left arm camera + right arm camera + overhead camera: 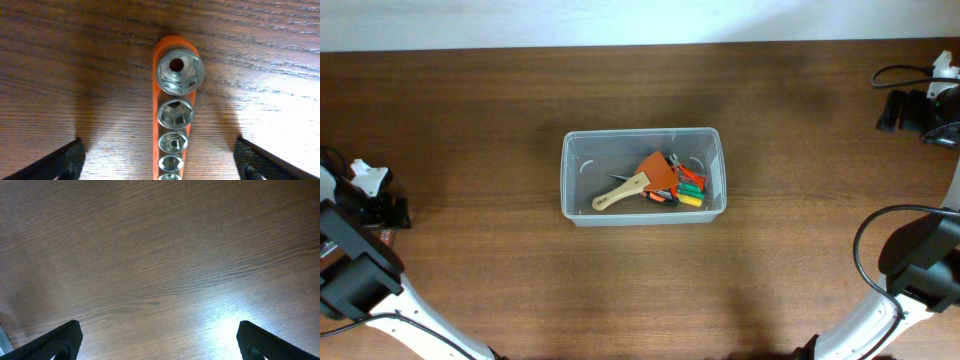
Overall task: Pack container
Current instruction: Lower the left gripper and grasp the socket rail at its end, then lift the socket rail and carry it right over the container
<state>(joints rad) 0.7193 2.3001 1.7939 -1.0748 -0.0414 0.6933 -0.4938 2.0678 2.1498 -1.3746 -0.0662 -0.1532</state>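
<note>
Left gripper (pixel 160 162) gapes empty over an orange rail (pixel 170 41) of shiny steel sockets (pixel 175 113) mid-frame; my right gripper (pixel 160 341) gapes empty over the woodgrain table (pixel 150 255).

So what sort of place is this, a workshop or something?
Likely a robot test bench, not a working shop: a wooden table, a left arm and a right arm at its sides, and a clear bin of hand tools.

overhead: even, sharp; container (pixel 567 180) casts faint shadow. wrist views: white glare on table (pixel 225 325) lower right, top dimmer; sockets (pixel 175 114) slightly soft.
</note>
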